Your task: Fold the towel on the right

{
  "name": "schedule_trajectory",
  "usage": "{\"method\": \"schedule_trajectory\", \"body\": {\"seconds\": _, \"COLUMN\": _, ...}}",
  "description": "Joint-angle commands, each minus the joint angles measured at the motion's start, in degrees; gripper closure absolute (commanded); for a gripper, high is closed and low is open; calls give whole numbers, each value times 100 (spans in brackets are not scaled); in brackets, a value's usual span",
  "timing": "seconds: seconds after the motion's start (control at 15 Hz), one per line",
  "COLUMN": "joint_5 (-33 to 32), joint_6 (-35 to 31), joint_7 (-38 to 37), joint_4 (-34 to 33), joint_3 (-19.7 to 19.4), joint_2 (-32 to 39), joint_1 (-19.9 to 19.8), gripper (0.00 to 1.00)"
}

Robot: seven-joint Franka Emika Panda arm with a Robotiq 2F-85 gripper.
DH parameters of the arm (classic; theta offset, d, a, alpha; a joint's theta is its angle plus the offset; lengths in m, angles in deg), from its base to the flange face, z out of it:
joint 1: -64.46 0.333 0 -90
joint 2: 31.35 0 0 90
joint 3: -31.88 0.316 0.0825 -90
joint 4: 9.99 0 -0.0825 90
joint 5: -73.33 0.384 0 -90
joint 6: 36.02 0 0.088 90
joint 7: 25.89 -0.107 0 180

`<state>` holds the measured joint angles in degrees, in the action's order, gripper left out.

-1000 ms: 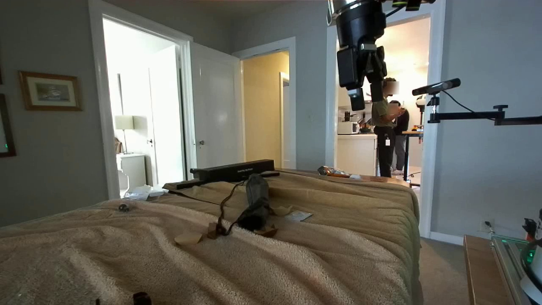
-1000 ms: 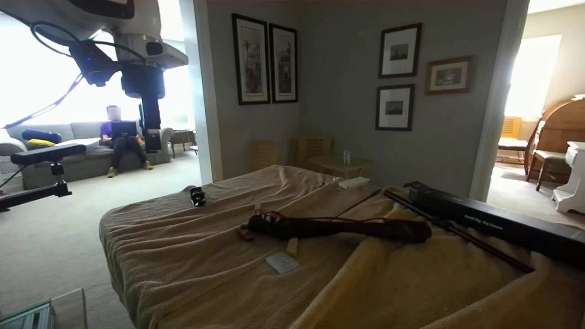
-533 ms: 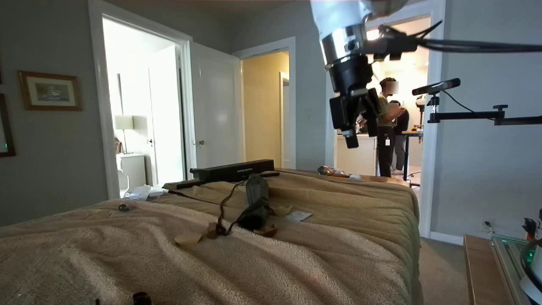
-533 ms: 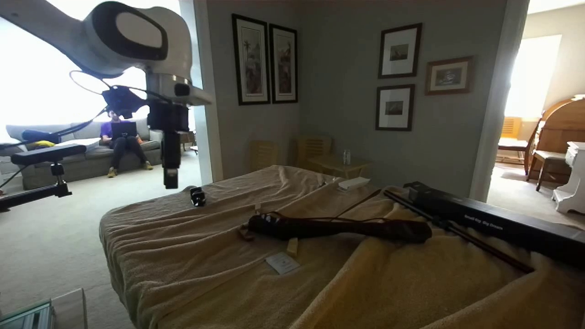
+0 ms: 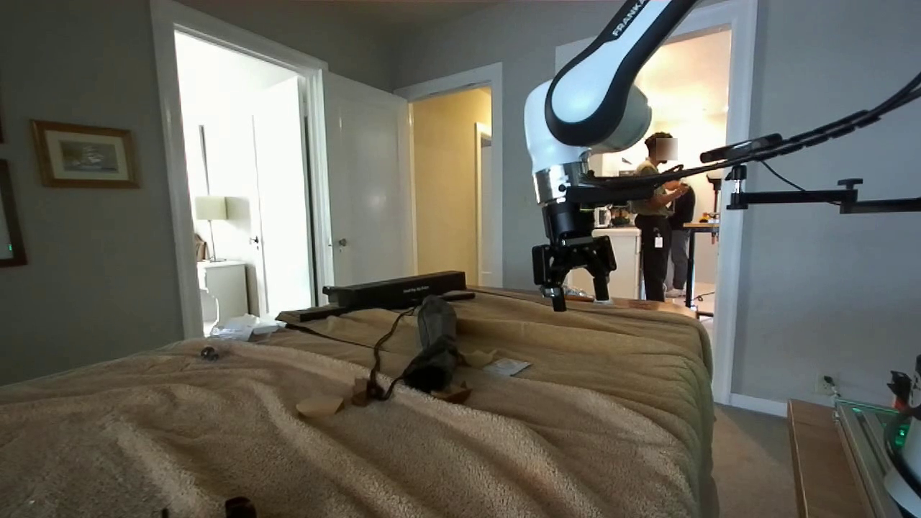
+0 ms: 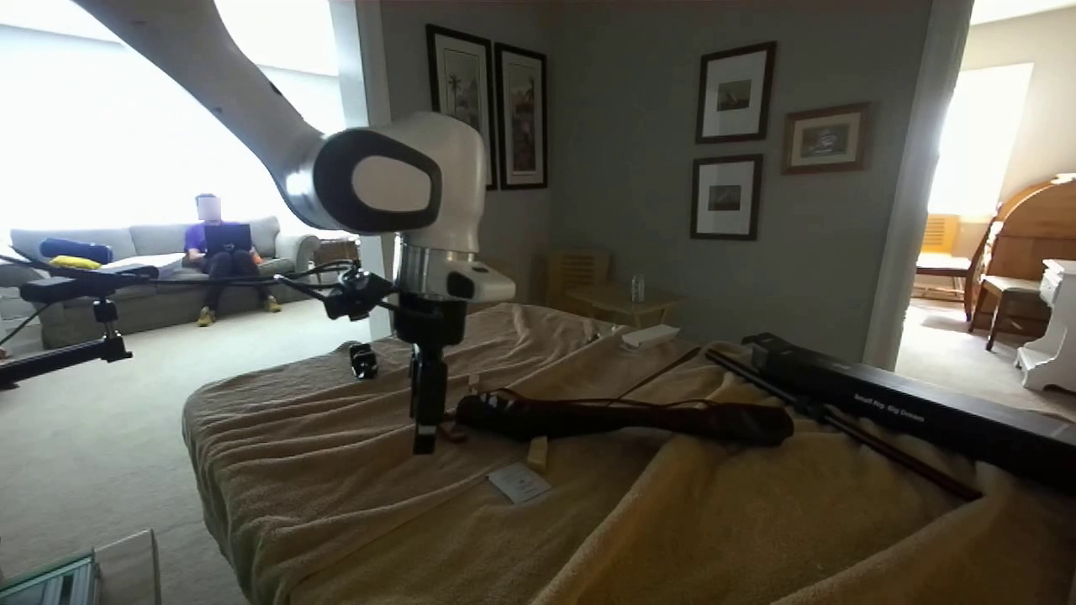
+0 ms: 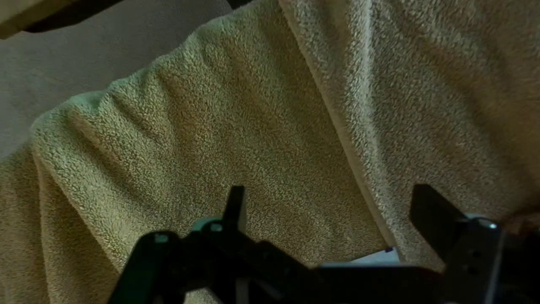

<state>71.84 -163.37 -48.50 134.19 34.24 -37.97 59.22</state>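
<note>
The towel is a plain beige-tan fuzzy sheet spread wrinkled over the table in both exterior views (image 5: 568, 453) (image 6: 336, 470). In the wrist view the towel (image 7: 253, 139) fills most of the picture, and a hemmed edge runs diagonally where a paler layer overlaps a darker one. I cannot tell whether these are one cloth or two. My gripper (image 5: 581, 301) points down above the cloth, apart from it as far as I can tell. It also shows in an exterior view (image 6: 424, 441). In the wrist view the gripper (image 7: 329, 189) is open and empty, its fingers either side of the hem.
A dark bag with a strap (image 6: 622, 420) lies close to the gripper. A small white card (image 6: 519, 483) lies near it. A long black box (image 6: 908, 403) and a thin dark rod (image 6: 849, 433) lie farther along. A black camera arm (image 5: 813, 196) stands beside the table.
My gripper has come down from high up and moved in over the table, turning so both fingers show apart. The cloth and the objects on it have not moved.
</note>
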Motion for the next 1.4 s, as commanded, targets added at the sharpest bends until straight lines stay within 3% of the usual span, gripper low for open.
{"method": "schedule_trajectory", "body": {"seconds": 0.0, "joint_5": -11, "joint_6": -3, "joint_7": 9, "joint_4": -84, "joint_3": -141, "joint_2": 122, "joint_1": 77, "gripper": 0}}
{"method": "schedule_trajectory", "body": {"seconds": 0.4, "joint_5": -4, "joint_6": -3, "joint_7": 10, "joint_4": -193, "joint_3": -120, "joint_2": 202, "joint_1": 105, "gripper": 0}}
{"method": "schedule_trajectory", "body": {"seconds": 0.47, "joint_5": -46, "joint_6": -775, "joint_7": -334, "joint_4": 51, "joint_3": -47, "joint_2": -86, "joint_1": 150, "gripper": 0}}
{"method": "schedule_trajectory", "body": {"seconds": 0.53, "joint_5": 33, "joint_6": -841, "joint_7": -425, "joint_4": -38, "joint_3": -23, "joint_2": -124, "joint_1": 184, "gripper": 0}}
{"method": "schedule_trajectory", "body": {"seconds": 0.6, "joint_5": 658, "joint_6": -656, "joint_7": -409, "joint_4": -178, "joint_3": -38, "joint_2": -170, "joint_1": 258, "gripper": 0}}
{"method": "schedule_trajectory", "body": {"seconds": 0.73, "joint_5": 616, "joint_6": -1345, "joint_7": -747, "joint_4": -121, "joint_3": 23, "joint_2": -140, "joint_1": 305, "gripper": 0}}
{"method": "schedule_trajectory", "body": {"seconds": 0.8, "joint_5": -9, "joint_6": -1826, "joint_7": -905, "joint_4": -88, "joint_3": 86, "joint_2": 2, "joint_1": 252, "gripper": 0}}
{"method": "schedule_trajectory", "body": {"seconds": 0.93, "joint_5": -609, "joint_6": -2758, "joint_7": -1184, "joint_4": -7, "joint_3": 92, "joint_2": 267, "joint_1": 126, "gripper": 0}}
{"method": "schedule_trajectory", "body": {"seconds": 1.13, "joint_5": -1934, "joint_6": -4088, "joint_7": -2055, "joint_4": 101, "joint_3": -87, "joint_2": 634, "joint_1": -188, "gripper": 0}}
{"method": "schedule_trajectory", "body": {"seconds": 1.2, "joint_5": -2350, "joint_6": -4404, "joint_7": -2307, "joint_4": 95, "joint_3": -21, "joint_2": 690, "joint_1": -515, "gripper": 0}}
{"method": "schedule_trajectory", "body": {"seconds": 1.33, "joint_5": -3247, "joint_6": -4716, "joint_7": -2803, "joint_4": -77, "joint_3": -369, "joint_2": 742, "joint_1": -755, "gripper": 0}}
